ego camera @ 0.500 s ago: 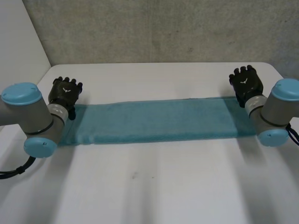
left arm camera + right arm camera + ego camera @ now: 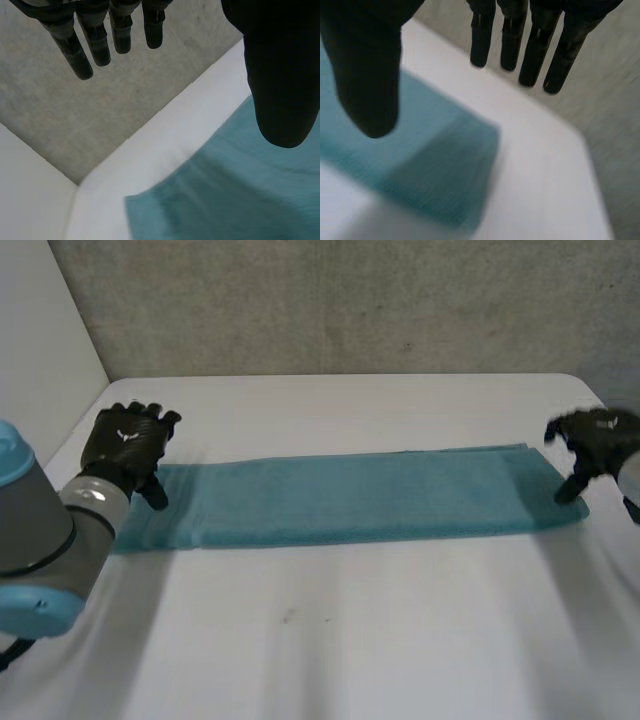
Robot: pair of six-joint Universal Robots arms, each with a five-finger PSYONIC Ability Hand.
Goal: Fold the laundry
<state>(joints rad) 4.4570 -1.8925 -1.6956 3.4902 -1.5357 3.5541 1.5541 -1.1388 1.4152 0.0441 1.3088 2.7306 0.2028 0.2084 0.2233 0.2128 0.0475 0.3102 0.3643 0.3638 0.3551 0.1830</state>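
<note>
Across the middle of the white table (image 2: 330, 640): long teal terry-cloth towel (image 2: 350, 495), flat, in a strip | left hand (image 2: 125, 445) above table's left end, fingers straight, empty | right hand (image 2: 595, 440) above table's right end, fingers straight, empty | judged light, limp, grippy; pinch at short-end corners.

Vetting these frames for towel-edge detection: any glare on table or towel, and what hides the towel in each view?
Head view: soft, even light, no glare on the white table or the teal towel; the left hand and right hand overlap its ends. Left wrist view: no glare; the left hand's thumb hides part of the towel. Right wrist view: likewise the right hand's thumb.
</note>
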